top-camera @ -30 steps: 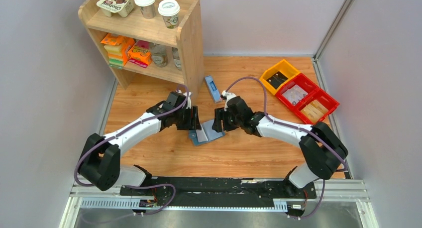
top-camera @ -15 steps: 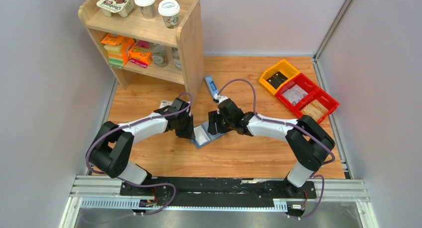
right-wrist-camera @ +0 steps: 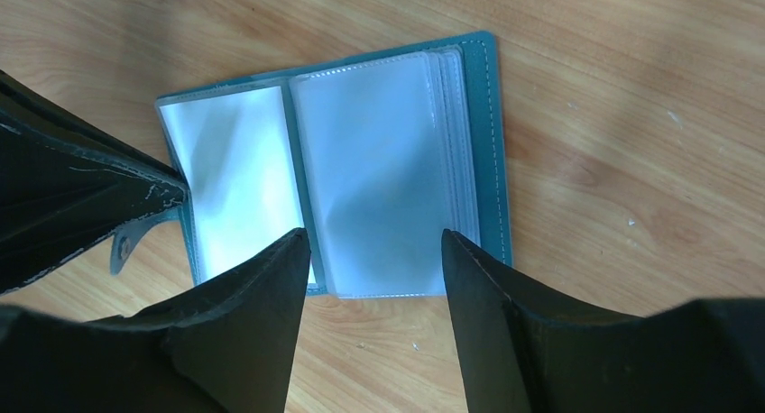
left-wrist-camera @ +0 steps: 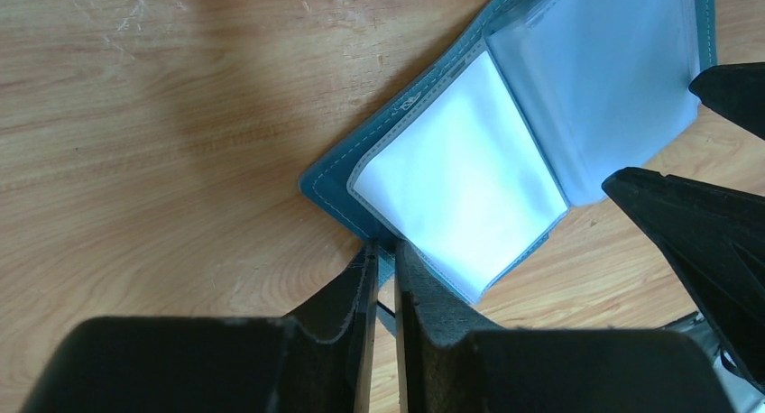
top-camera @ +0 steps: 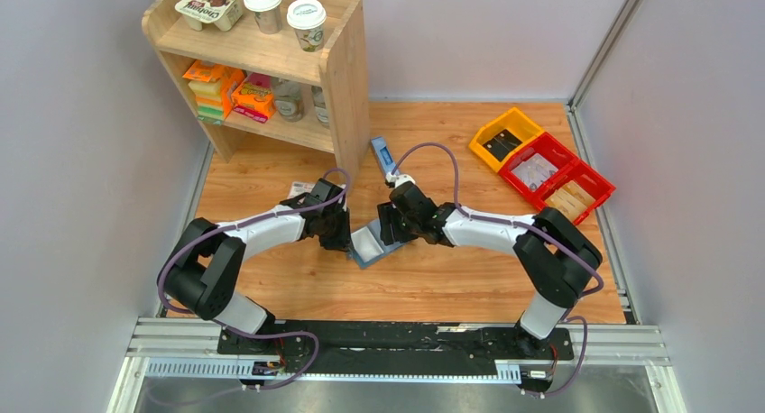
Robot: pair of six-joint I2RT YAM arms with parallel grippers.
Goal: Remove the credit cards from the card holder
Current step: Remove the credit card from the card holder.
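The left gripper had its jaws clenched on the left edge of the holder; the holder lay open on the bench between both arms; the right gripper hovered over its right pockets, jaws released.

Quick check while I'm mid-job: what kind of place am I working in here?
Most likely a lab test cell, staged rather than a real home or shop: plain grey partition walls close in a wooden table, with a small wooden shelf of cups and packs and coloured plastic bins.
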